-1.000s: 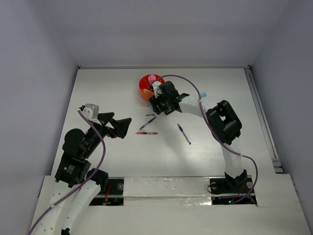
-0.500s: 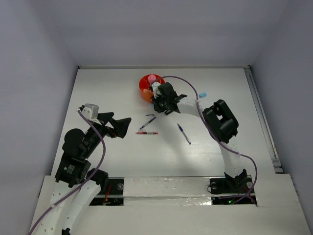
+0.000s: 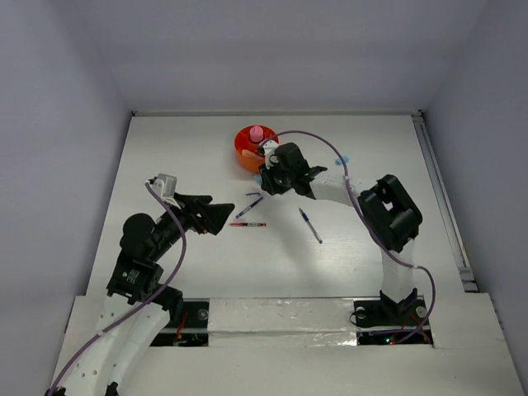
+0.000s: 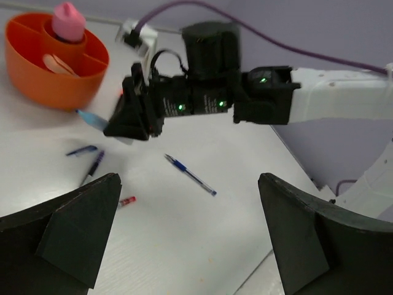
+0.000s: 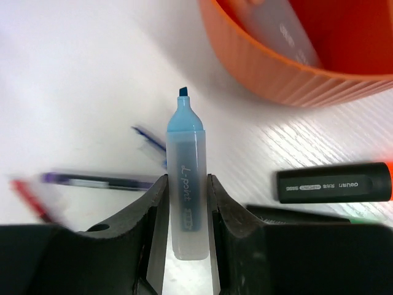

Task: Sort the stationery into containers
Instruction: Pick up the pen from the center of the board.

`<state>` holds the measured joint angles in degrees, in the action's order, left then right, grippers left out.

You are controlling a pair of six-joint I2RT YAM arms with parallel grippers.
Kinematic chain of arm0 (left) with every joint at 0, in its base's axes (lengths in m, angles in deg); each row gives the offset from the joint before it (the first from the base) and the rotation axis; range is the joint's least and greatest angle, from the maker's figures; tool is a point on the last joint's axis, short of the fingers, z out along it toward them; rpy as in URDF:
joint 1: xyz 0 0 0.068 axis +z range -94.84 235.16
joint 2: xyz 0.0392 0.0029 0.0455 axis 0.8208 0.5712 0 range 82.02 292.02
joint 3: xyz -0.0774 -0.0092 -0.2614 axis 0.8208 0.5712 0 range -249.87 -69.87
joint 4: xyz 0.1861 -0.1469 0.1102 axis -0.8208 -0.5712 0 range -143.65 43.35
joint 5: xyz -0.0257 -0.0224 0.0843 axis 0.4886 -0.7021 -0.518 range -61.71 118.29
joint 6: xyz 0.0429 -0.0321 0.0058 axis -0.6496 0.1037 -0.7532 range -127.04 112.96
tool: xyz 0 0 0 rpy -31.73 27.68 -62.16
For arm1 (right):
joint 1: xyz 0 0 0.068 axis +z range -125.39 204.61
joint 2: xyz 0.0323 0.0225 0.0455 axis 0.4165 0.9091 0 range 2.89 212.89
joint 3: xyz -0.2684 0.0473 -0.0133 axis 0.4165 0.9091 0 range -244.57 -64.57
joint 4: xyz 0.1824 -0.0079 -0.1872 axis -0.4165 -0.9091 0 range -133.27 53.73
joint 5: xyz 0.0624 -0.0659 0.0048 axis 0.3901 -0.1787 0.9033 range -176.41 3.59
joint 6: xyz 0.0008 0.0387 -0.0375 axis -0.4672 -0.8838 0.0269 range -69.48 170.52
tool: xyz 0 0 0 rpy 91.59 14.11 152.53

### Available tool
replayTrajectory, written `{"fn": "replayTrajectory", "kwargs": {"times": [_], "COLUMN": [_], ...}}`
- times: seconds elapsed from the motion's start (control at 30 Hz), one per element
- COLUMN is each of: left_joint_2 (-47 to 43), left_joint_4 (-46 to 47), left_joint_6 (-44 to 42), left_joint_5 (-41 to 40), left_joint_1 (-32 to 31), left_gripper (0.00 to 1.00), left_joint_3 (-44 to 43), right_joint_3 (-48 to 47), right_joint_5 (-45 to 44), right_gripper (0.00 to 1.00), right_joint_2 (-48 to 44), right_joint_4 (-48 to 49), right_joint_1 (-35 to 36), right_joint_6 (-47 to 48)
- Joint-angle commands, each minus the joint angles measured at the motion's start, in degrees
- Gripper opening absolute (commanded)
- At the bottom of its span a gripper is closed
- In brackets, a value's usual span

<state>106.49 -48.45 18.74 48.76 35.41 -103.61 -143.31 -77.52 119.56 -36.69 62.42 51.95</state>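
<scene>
My right gripper (image 5: 186,203) is shut on a light-blue marker (image 5: 185,178) and holds it tip-out just beside the orange cup (image 5: 295,77). In the top view this gripper (image 3: 266,176) sits at the cup's (image 3: 242,153) near edge. The cup holds a pink bottle-like piece (image 3: 256,133) and a peach item (image 4: 58,61). A dark pen (image 3: 249,206), a red pen (image 3: 247,223) and a blue pen (image 3: 311,225) lie on the table. My left gripper (image 3: 219,213) is open and empty, left of the pens.
A black-and-orange marker (image 5: 334,182) lies by the cup, right of my right fingers. A small blue cap piece (image 3: 252,194) lies near the dark pen. A small light-blue piece (image 3: 342,159) lies behind the right arm. White walls enclose the table.
My left gripper has moved forward and right, closer to the pens. My right arm has shifted its elbow right and turned the wrist, now holding the marker by the cup.
</scene>
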Motion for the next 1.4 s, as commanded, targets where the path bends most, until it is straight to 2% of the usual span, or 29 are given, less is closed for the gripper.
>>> {"fn": "replayTrajectory", "kwargs": {"times": [0.0, 0.17, 0.3, 0.43, 0.6, 0.73, 1.1, 1.37], "left_joint_2": [1.63, 2.95, 7.86, 16.64, 27.53, 32.03, 35.38, 35.74], "left_joint_4": [11.53, 19.02, 27.63, 31.33, 39.57, 41.52, 46.18, 48.29], "left_joint_6": [9.8, 15.79, 18.86, 17.21, 16.76, 15.62, 14.56, 13.51], "left_joint_5": [6.76, 6.25, 5.46, -0.84, -4.29, -7.71, -12.82, -17.13], "left_joint_1": [0.5, 0.5, -1.51, -6.77, -12.5, -15.31, -16.38, -18.57], "left_gripper": [0.93, 0.85, 0.78, 0.72, 0.67, 0.62, 0.45, 0.33], "left_joint_3": [4.81, 12.37, 16.51, 15.81, 13.7, 11.24, 10.8, 11.41], "right_joint_3": [2.88, 10.6, 15.27, 18.79, 21.43, 22.75, 25.3, 27.06], "right_joint_5": [2.63, 2.28, 1.84, 0.34, -1.85, -2.73, -5.63, -4.75], "right_gripper": [0.11, 0.08, 0.09, 0.1, 0.09, 0.09, 0.08, 0.04], "right_joint_2": [-8.37, -16.97, -22.7, -27.36, -30.0, -30.88, -32.28, -32.99], "right_joint_4": [8.24, 12.72, 17.03, 19.23, 20.81, 20.99, 21.08, 22.84], "right_joint_1": [1.4, 2.54, 4.29, 5.61, 7.55, 8.77, 10.45, 12.12], "right_joint_6": [-4.15, -13.37, -19.97, -25.49, -28.5, -30.34, -31.4, -36.67]}}
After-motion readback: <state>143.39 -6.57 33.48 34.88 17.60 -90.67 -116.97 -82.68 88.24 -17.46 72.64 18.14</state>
